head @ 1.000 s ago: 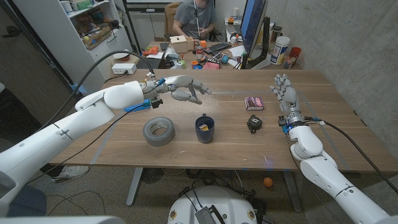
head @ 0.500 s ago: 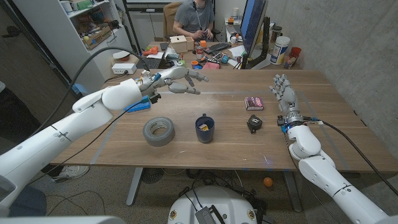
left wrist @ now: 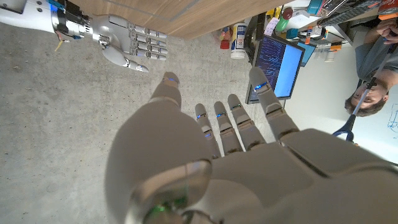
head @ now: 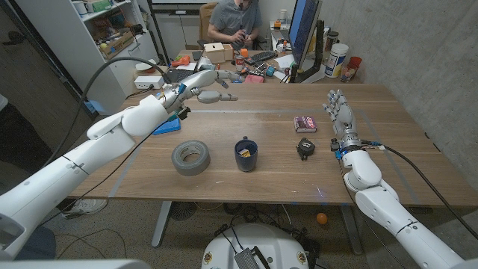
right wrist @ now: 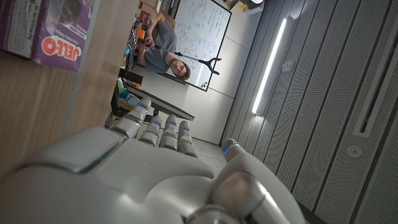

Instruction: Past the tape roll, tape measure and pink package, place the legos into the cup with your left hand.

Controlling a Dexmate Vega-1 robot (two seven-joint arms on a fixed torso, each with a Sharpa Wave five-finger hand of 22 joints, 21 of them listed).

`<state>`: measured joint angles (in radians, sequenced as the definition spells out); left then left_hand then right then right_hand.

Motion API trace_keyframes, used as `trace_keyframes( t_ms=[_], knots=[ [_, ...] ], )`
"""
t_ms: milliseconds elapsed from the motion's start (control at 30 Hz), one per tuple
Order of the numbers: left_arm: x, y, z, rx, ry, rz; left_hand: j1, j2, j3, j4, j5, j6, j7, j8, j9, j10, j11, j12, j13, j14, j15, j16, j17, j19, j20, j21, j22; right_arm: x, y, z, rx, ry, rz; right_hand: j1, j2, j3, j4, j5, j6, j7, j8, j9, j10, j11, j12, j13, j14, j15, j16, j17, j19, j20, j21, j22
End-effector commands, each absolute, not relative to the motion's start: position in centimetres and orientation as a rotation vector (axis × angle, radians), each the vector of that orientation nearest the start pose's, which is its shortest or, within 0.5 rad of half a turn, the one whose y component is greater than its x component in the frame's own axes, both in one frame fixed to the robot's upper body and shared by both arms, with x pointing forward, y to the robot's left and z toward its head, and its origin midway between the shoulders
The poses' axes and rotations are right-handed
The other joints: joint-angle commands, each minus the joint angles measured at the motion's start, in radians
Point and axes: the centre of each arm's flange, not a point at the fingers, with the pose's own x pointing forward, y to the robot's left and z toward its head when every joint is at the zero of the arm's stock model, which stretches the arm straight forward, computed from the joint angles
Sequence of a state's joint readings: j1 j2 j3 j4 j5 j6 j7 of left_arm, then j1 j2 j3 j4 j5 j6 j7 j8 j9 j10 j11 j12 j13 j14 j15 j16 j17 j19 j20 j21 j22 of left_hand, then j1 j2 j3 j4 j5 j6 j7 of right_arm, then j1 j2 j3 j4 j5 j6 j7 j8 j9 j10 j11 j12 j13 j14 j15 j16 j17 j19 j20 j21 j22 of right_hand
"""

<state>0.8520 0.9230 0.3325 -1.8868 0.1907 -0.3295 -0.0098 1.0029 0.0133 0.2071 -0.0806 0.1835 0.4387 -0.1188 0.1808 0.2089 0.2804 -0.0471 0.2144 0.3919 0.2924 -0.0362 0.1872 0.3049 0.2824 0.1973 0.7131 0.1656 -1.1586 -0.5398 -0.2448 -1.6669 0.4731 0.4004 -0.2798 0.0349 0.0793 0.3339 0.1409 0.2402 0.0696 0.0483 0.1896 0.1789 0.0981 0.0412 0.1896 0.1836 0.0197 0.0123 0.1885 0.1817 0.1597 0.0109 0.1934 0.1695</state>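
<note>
Left hand [head: 211, 84] lifted farther back, empty, legos [head: 243, 152] still in cup [head: 246, 154]

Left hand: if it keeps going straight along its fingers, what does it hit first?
Probably nothing on the table. The left hand hangs above the far edge, fingers aimed toward the cluttered desk behind; that looks like the first thing in line, though depth is unclear.

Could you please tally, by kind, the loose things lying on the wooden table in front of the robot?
Tape roll: 1
Cup with legos inside: 1
Tape measure: 1
Pink package: 1
Blue flat item: 1
Total: 5
</note>
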Motion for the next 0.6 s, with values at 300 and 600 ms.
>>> trace_keyframes(
  t_ms=[300, 600],
  knots=[
    [50.9, 24.7, 12.7, 1.013, -1.192, -0.206, -0.186, 0.078, -0.037, 0.08, 0.001, -0.254, -0.007, -0.009, -0.02, -0.144, 0.031, -0.03, -0.057, -0.081, 0.044, 0.003, -0.069, -0.039, 0.016, -0.108, 0.004, 54.2, -28.6, -7.4, 0.069, -0.738, -0.076, 0.006, 0.012, -0.006, 0.001, 0.005, 0.008, -0.001, 0.001, 0.004, 0.008, 0.001, 0.004, 0.005, 0.011, 0.0, 0.002, 0.001, 0.002, 0.005, 0.004, 0.005],
    [50.9, 24.3, 12.9, 0.966, -1.216, -0.236, -0.269, 0.057, -0.076, 0.11, 0.006, -0.306, -0.025, -0.006, -0.026, -0.167, 0.032, -0.022, -0.086, -0.116, 0.041, 0.002, -0.087, -0.055, 0.017, -0.15, 0.004, 52.8, -28.5, -9.1, 0.088, -0.735, -0.11, 0.004, 0.012, -0.008, 0.003, 0.006, 0.008, -0.001, 0.001, 0.004, 0.009, 0.003, 0.004, 0.005, 0.011, 0.001, 0.002, 0.002, 0.003, 0.006, 0.004, 0.005]
  ],
)
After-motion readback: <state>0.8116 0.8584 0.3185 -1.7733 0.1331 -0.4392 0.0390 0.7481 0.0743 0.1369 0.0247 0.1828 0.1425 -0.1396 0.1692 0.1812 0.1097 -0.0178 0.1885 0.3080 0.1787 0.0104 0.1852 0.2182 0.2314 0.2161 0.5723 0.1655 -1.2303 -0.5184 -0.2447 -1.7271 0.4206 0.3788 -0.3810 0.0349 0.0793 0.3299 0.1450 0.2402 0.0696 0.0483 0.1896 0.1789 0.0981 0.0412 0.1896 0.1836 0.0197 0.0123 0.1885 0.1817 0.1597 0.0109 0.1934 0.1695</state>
